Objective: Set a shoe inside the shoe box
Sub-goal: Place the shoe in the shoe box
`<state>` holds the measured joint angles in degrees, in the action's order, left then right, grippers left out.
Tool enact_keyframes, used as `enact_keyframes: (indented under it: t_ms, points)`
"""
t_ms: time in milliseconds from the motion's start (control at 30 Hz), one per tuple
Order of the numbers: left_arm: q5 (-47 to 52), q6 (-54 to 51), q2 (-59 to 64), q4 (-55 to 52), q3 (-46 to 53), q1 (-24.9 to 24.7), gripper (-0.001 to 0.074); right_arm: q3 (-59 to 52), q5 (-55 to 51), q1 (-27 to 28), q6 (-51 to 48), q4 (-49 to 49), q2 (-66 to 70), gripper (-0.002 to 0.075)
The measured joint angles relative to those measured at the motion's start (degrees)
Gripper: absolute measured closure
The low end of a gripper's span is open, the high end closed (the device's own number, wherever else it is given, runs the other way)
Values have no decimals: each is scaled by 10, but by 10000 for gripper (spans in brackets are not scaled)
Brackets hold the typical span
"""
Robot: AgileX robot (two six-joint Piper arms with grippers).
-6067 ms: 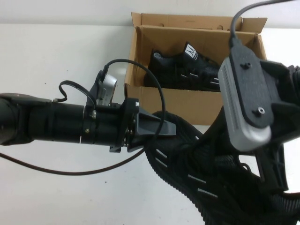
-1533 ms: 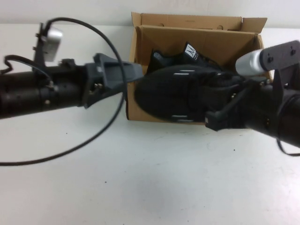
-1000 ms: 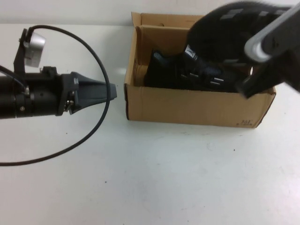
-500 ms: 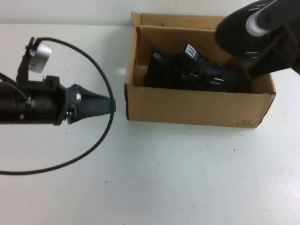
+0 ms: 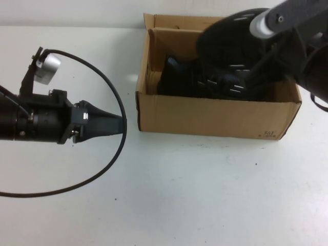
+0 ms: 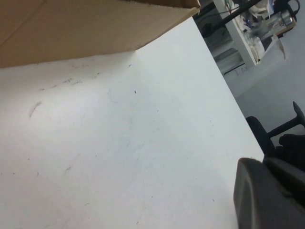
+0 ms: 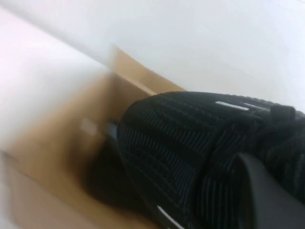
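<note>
I have the sneaker [image 5: 233, 48] clamped in my right gripper [image 5: 266, 51] above the shoe box [image 5: 215, 115] at the desk's far edge; next, lower and release beside its twin [image 5: 177, 77]. Left gripper [image 5: 110, 124] is closed, empty, nearer the left edge.

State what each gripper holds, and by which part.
Right gripper: the shoe, hold point hidden, above the box. Left gripper: nothing.
</note>
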<state>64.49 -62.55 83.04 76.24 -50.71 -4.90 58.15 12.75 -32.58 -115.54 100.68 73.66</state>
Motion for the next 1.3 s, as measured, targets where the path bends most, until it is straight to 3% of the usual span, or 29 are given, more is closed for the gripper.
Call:
enact_keyframes:
  t_ms: [167, 367, 467, 600, 767, 933, 1133, 1300]
  points:
    - [3, 1, 0, -6, 0, 0, 736, 1, -97, -1, 64, 0, -11, 729]
    - [8, 8, 0, -9, 0, 0, 736, 1, -128, 11, 56, -4, -13, 729]
    - [12, 9, 0, -11, 0, 0, 736, 1, -147, 15, 53, -80, -13, 729]
    - [14, 10, 0, -11, 0, 0, 736, 9, -248, 15, 81, -263, -13, 729]
    - [18, 12, 0, -21, 0, 0, 736, 62, -444, 14, 302, -527, -4, 729]
    - [20, 17, 0, -18, -1, 0, 736, 98, -472, 29, 530, -712, 20, 729]
    - [28, 19, -1, -17, -1, 0, 736, 117, -400, 96, 828, -732, 42, 729]
    - [28, 18, -7, -34, -1, 0, 736, 123, -355, 129, 940, -670, 72, 729]
